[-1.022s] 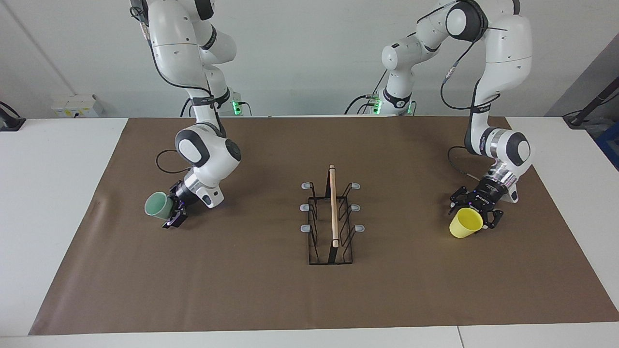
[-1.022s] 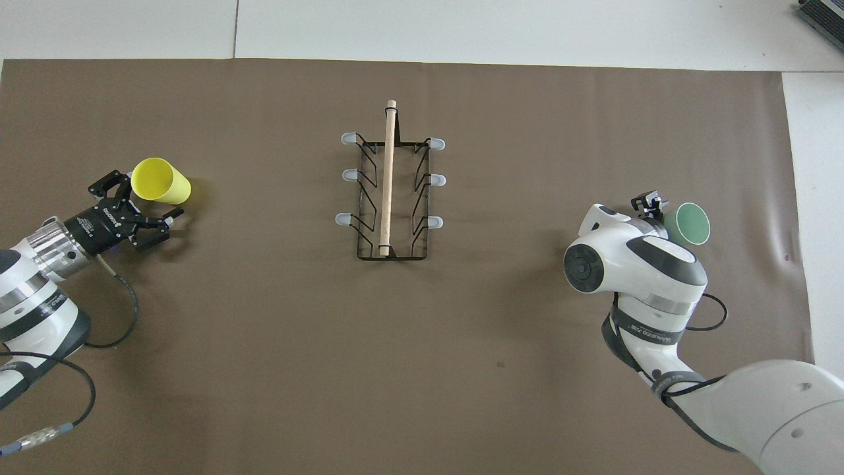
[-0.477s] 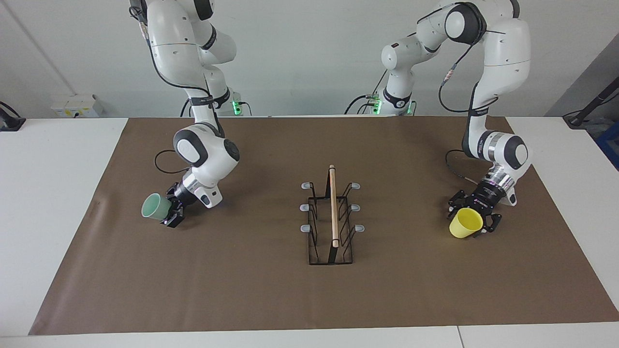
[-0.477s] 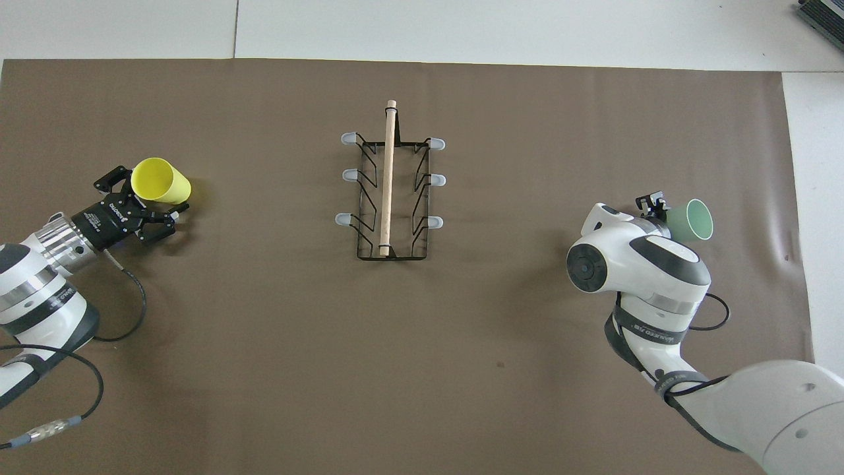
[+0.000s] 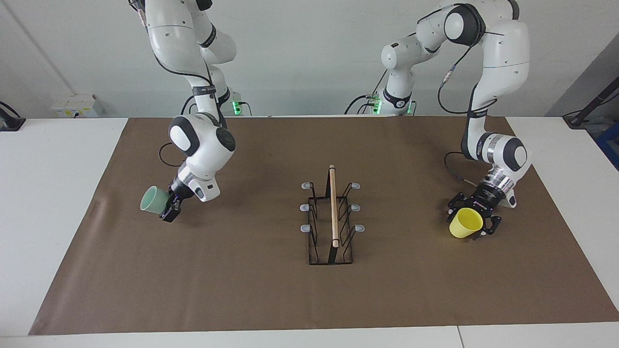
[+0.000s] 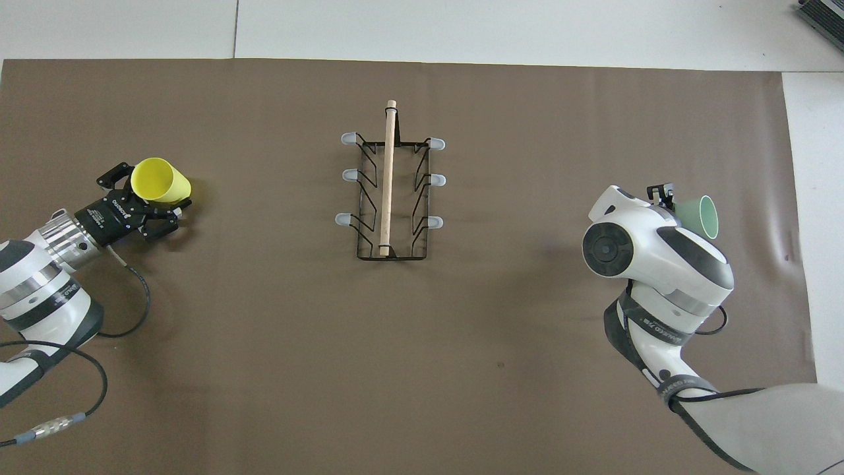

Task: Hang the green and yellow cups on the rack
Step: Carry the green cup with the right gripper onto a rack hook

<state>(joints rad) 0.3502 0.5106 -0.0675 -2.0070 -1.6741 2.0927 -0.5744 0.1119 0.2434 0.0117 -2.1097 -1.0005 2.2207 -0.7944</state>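
Note:
The rack [image 5: 333, 208] stands on the brown mat mid-table with all its prongs bare; it also shows in the overhead view [image 6: 388, 178]. My right gripper [image 5: 169, 209] is shut on the pale green cup [image 5: 152, 202] and holds it tilted on its side above the mat, toward the right arm's end; the overhead view shows the gripper [image 6: 666, 194] and the green cup [image 6: 700, 212]. The yellow cup [image 5: 466, 223] stands upright on the mat toward the left arm's end. My left gripper [image 5: 473, 216] is low and open, its fingers on either side of the yellow cup [image 6: 160, 181].
The brown mat [image 5: 242, 290] covers most of the white table. The right arm's wrist [image 6: 653, 254] hangs over the mat beside the green cup. Cables trail from both wrists.
The right gripper has lifted the green cup higher and tilted it more sideways. The left gripper has moved closer around the yellow cup, which has stayed in place.

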